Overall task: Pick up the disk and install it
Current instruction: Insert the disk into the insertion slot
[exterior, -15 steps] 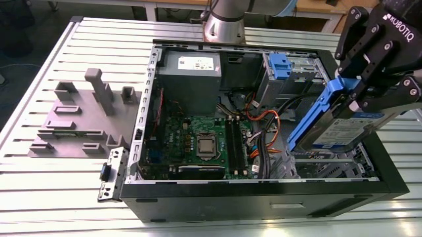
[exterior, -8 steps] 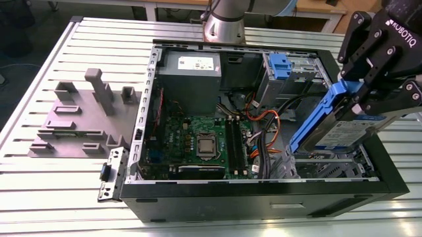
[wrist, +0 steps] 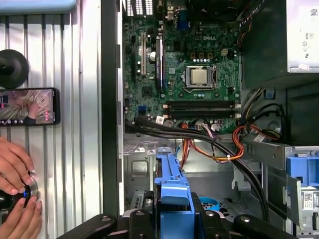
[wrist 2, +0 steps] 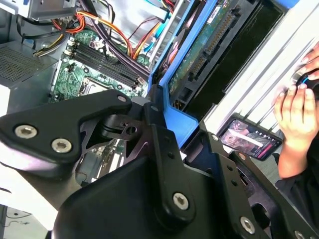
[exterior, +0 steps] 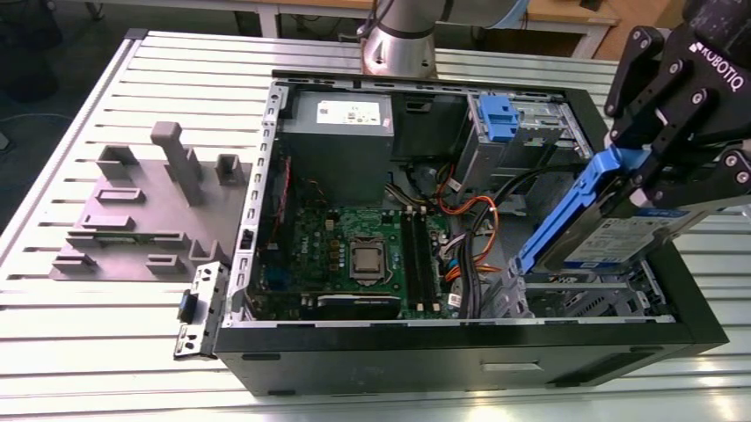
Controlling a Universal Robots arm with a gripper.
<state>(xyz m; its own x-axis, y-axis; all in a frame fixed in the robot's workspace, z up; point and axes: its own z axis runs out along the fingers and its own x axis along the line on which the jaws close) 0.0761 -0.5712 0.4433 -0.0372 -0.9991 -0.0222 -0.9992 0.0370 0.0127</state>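
While the open computer case (exterior: 470, 338) holds its motherboard (exterior: 352, 246), cables (exterior: 470, 211) and a metal drive cage (exterior: 586, 294), the gripper (exterior: 663, 180) hangs over that cage, clamped on the disk (exterior: 610, 236), which tilts steeply. A grey fixture (exterior: 141, 211) lies outside the case; a person's hand (wrist: 14, 163) rests near a phone (wrist: 27, 106).

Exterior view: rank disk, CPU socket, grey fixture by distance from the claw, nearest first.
1. disk, gripped in the claw, exterior view's right.
2. CPU socket, on the motherboard, inside the case.
3. grey fixture, on the table, exterior view's left.
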